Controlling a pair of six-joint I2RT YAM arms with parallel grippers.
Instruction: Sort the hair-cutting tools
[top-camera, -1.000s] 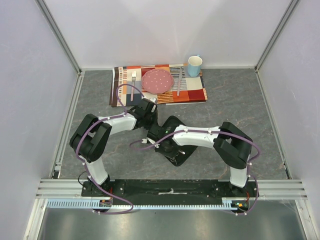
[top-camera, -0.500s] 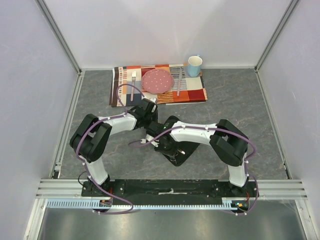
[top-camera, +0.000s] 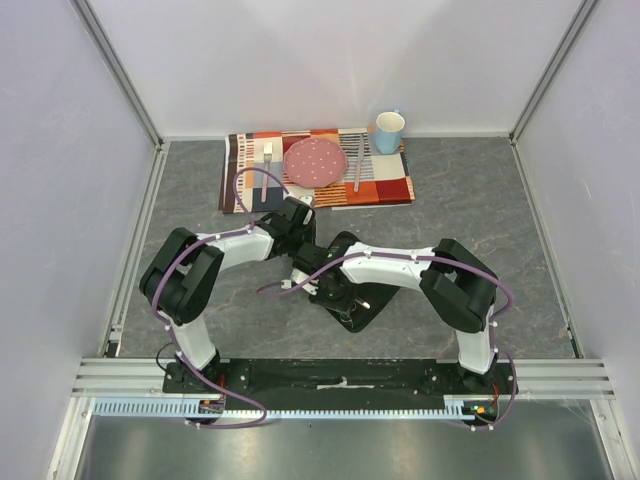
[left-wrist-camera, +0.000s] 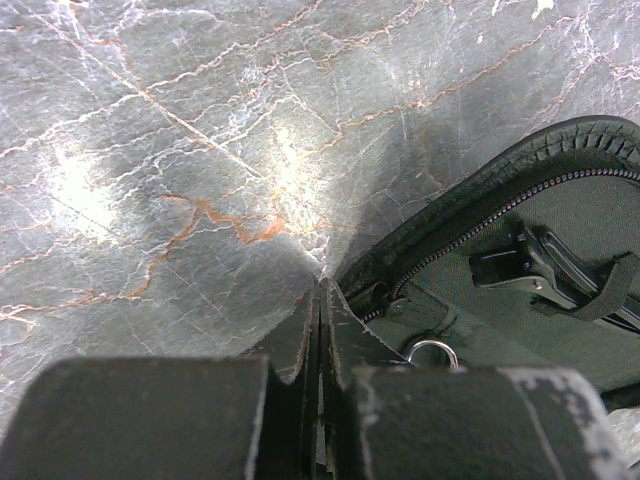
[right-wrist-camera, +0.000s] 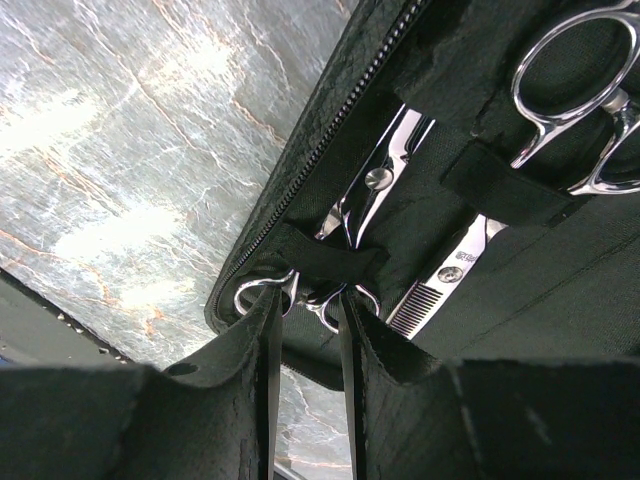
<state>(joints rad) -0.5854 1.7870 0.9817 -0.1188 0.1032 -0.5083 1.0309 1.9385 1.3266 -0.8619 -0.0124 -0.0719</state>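
Looking from above, I barely see the flat black zip case (top-camera: 352, 312), mostly covered. Left wrist: left gripper (left-wrist-camera: 320, 305) pinched closed at its rim. Right wrist: right gripper (right-wrist-camera: 306, 310) narrowly parted astride ring handles of slim silver scissors (right-wrist-camera: 385, 180) strapped inside. They look stiff and slick, so grip the rings.

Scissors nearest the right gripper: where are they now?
Right wrist view: the scissors lie inside the open black case, strapped along its zippered edge, ring handles right at the right gripper's fingertips.
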